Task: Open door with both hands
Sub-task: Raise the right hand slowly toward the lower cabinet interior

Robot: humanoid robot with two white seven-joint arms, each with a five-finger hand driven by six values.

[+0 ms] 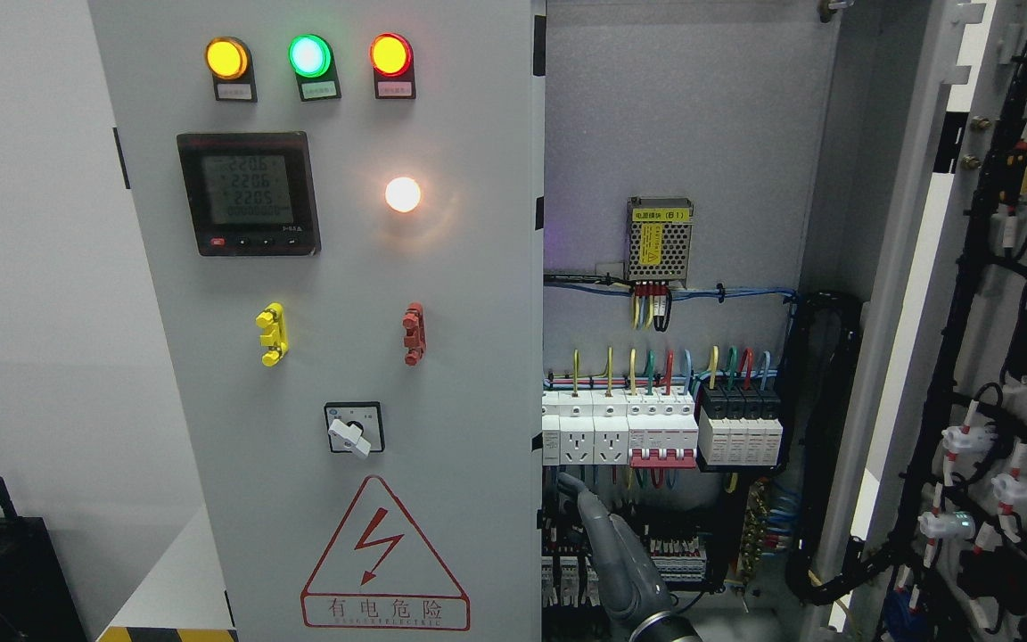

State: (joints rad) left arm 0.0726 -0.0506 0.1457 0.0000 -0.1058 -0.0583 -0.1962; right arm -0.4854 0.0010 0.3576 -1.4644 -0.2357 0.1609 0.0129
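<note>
- The left door [344, 357] stands closed, a flat grey wall across the left half.
- Knobs stick out from it: a yellow handle [271, 333], a red handle [413, 333], a rotary switch [353, 430].
- The right door [995, 357] hangs open at the far right, its inner face thick with black cables [968, 267].
- Between them the cabinet is open; bare back plate [683, 116] up top.
- Lower down, breakers [661, 428] and wiring crowd the opening.
- A robot hand [607, 553] reaches up near the left door's edge.

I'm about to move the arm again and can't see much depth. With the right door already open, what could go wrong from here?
1. The hand, one finger extended, sits just below the breakers and wiring; lifting it could flip a switch or snag wires.
2. The lit indicator lamps and meter suggest the cabinet is live.
3. The left door edge is close beside the hand; sideways motion could strike it.
</note>
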